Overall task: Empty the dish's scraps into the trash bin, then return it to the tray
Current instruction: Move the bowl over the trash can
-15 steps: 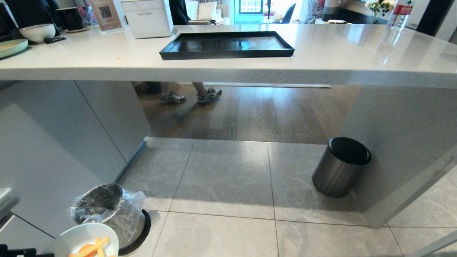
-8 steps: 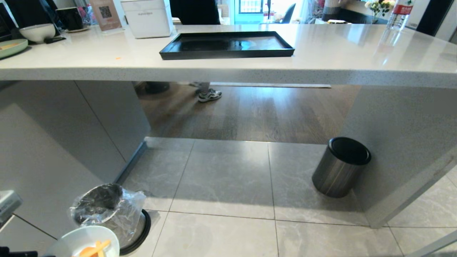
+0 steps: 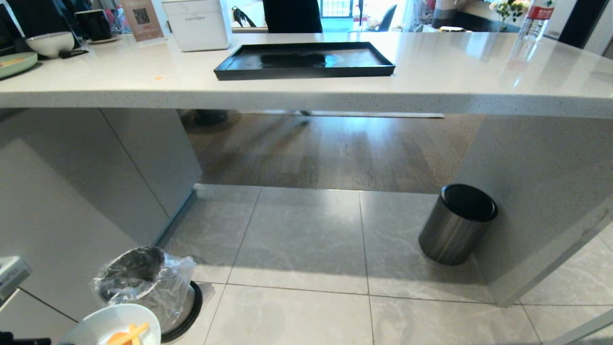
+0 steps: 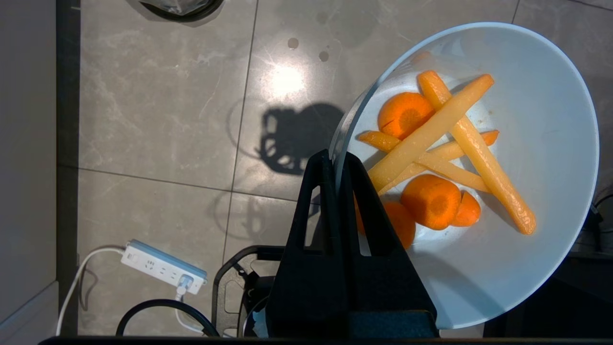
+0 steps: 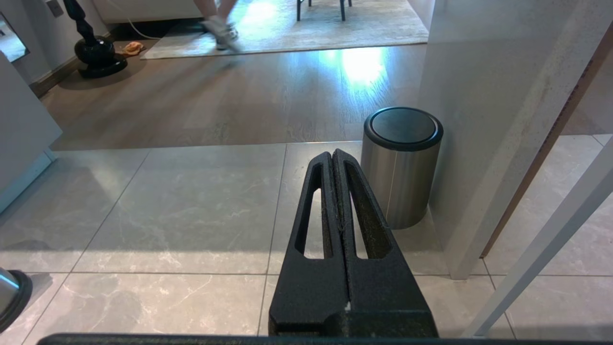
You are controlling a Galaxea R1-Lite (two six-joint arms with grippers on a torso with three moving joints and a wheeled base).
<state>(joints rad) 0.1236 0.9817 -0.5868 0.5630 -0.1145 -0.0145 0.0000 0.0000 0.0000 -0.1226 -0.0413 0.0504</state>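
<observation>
A kitchen counter spans the head view, with the emptying step still to come. At the lower left, on the grey floor tiles beside the counter's cabinet panel, stands the trash bin, a brushed-steel cylinder with a crinkled clear liner over its rim. Just in front of it, at the picture's bottom edge, the white dish is held level enough that nothing has spilled. In the left wrist view the left gripper pinches the dish's rim, one finger inside the bowl and one outside, and the scraps, carrot rounds and pale yellow sticks, lie heaped in the hollow. From there only the bin's base and a bit of its liner show, so the dish appears near the bin but not yet over its mouth.

Further right, on the counter's middle toward its far edge, the black tray waits with nothing on it, a white box near its left end. Below, by the right-hand support panel, sits a second steel bin with a flat black lid. The right gripper hangs low over the floor tiles facing that bin, its fingers pressed together on nothing.

The next move likely calls for carrying the dish over the liner's opening, then tipping it until the scraps slide out.
</observation>
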